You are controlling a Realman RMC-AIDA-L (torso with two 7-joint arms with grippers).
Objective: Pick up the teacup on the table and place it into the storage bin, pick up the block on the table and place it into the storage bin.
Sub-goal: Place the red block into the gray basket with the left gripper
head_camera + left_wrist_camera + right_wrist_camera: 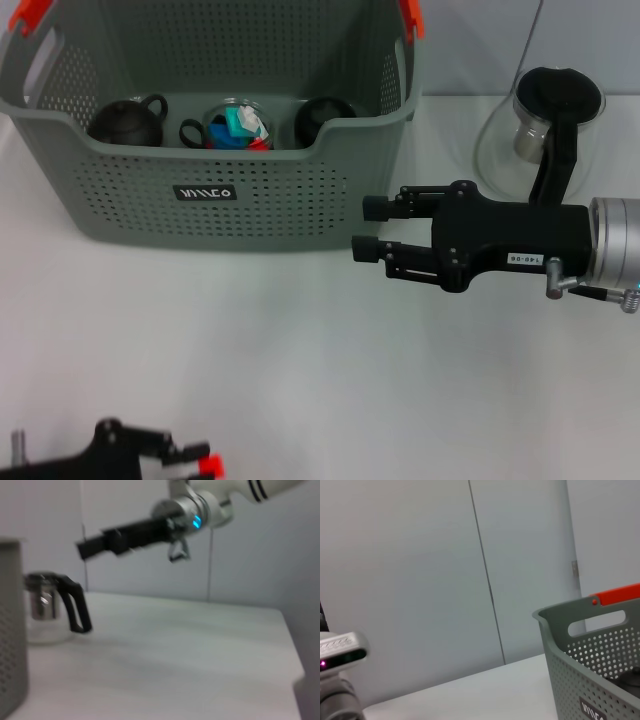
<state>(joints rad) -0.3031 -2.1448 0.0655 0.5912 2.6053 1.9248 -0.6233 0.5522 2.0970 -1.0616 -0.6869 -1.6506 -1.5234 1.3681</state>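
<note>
White surface (250,340) under all views; pale wall panels behind in both wrist views.

Head view: storage bin (215,200) at 11 o'clock, scooped front rim toward the robot. Inside, counted: 2 black teapots (125,122) (325,120), 1 clear teacup (240,125) between them holding coloured blocks; block count not readable. Orange handle clips: 2. Glass pitcher (545,135), 1, at 2 o'clock on the surface, right of the bin.

Right tool (372,228) at 3 o'clock, level, fingers apart, holding nothing, just off the bin's right front corner. Left tool (190,460) at 7 o'clock, low edge; finger state: cannot tell.

Left wrist view alone shows the right arm above the surface with a blue light lit. Right wrist view also shows the bin's outer front wall and handle slot.
</note>
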